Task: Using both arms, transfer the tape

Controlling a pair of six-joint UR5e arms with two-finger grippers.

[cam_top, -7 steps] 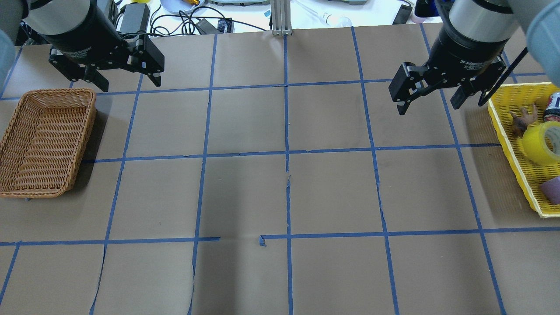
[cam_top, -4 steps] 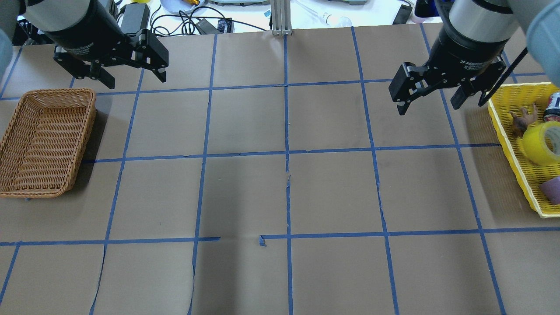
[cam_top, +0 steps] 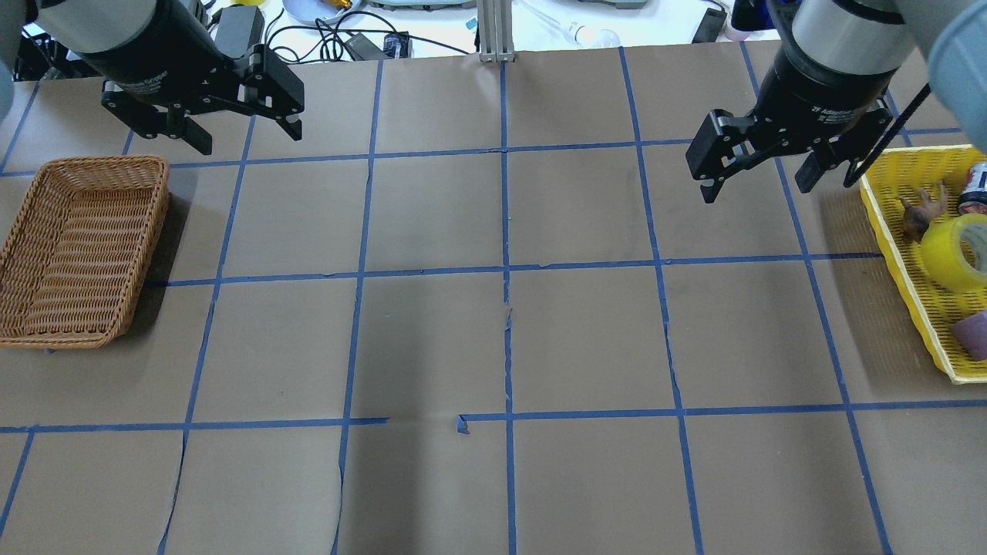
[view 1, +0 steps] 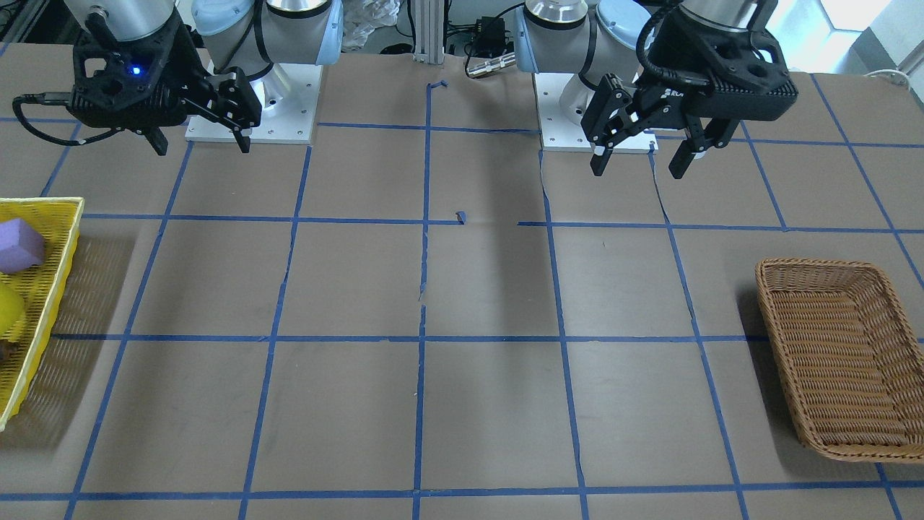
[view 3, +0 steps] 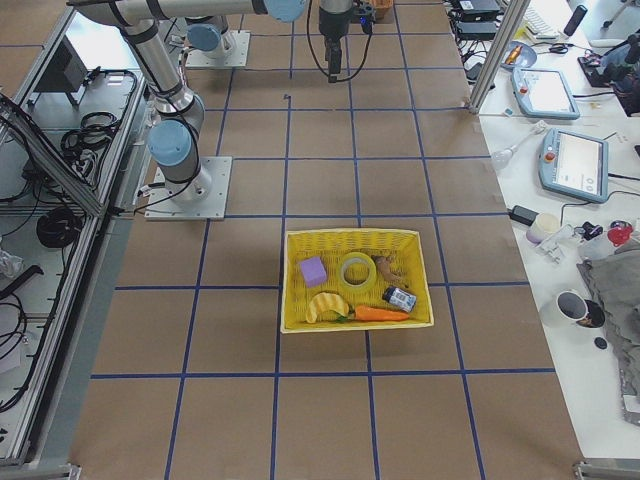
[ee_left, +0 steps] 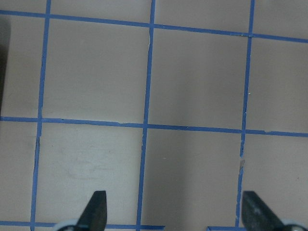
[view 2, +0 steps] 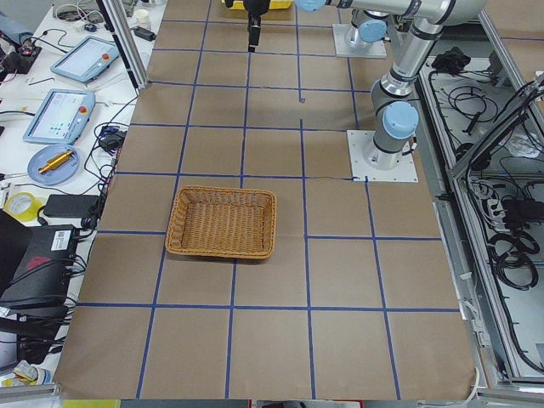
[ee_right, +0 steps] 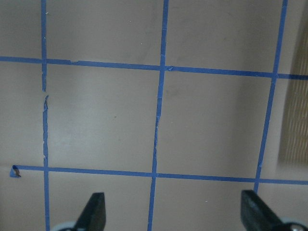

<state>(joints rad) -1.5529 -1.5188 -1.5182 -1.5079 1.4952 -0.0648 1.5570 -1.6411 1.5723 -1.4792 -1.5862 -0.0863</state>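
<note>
The left fingers (cam_top: 193,139), spread and empty, have shifted a little; the right fingers (cam_top: 705,173), also spread, stayed, with the tape (cam_top: 952,250) well away from them, not yet grasped.

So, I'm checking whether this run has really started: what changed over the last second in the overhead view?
The left gripper has drifted a little forward, away from the robot, and slightly toward the table's middle, open and empty. The right gripper has not moved and is open too. The tape lies untouched in the yellow basket; the wicker basket is unmoved.
</note>
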